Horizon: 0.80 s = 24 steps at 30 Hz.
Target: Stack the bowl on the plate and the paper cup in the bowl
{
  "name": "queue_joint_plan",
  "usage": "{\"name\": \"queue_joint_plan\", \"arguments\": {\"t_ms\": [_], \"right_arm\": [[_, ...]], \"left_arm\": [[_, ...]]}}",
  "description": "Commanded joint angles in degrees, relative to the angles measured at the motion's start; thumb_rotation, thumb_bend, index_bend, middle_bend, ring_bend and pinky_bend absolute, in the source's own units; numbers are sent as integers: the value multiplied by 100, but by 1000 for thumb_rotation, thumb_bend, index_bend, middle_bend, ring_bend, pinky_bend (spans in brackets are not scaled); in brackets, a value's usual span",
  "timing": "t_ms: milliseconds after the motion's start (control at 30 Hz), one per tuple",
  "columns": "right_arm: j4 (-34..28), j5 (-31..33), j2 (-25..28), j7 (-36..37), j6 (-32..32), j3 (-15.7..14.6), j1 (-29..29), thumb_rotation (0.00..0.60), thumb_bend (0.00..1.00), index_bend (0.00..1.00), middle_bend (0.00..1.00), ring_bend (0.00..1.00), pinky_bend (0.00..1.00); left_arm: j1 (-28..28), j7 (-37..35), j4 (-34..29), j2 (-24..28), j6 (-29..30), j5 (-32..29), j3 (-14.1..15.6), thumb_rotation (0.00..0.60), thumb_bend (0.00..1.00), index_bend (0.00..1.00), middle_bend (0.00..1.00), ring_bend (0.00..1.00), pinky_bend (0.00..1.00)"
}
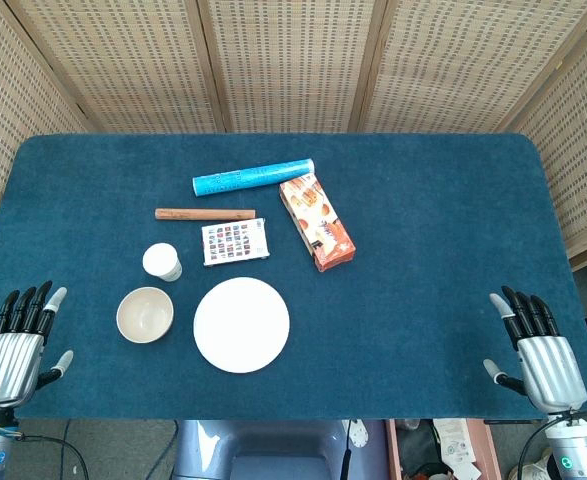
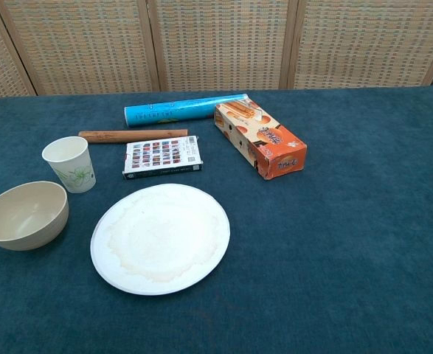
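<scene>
On the blue table cloth (image 1: 423,250), left of centre in the head view, lie the three task items, none stacked. Plate (image 1: 241,324): white, flat on the cloth, lower centre-left of the frame, nothing resting on it. Bowl (image 1: 145,314): cream, upright, just left of the plate and apart from it. Paper cup (image 1: 161,262): white, upright with its mouth up, just above the bowl in the frame and a little to its right, not touching it.

Left hand (image 1: 18,345): at the lower left corner of the head view, by the near table edge, fingers extended and spread, grasping nothing. The bowl is the nearest item to it, lying to its right with bare cloth between; the cup and plate lie further right.

Right hand (image 1: 538,345): at the lower right corner of the head view, fingers extended, released, holding nothing. It is well apart from all three items, which lie far to its left across bare cloth.

Neither hand appears in the chest view.

Other items, above the plate in the frame: a blue tube (image 1: 253,177), a wooden stick (image 1: 205,213), a small printed box (image 1: 234,241) and an orange carton (image 1: 316,221) lying flat.
</scene>
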Motion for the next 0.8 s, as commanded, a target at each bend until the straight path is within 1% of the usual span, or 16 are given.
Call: {"name": "queue_joint_plan", "arguments": {"t_ms": [33,800], "right_arm": [[3,0,-7,-12,-14,-6,4,600,201,33,0,0,0],[-3,31,12,20,18,14,-8,600,201,33,0,0,0]], "left_arm": [[3,-12,0,7,3,-9,-4,600,233,59,0,0,0],[-22,-25,23,1,-34,-14,-10,600,233,59,0,0,0]]}}
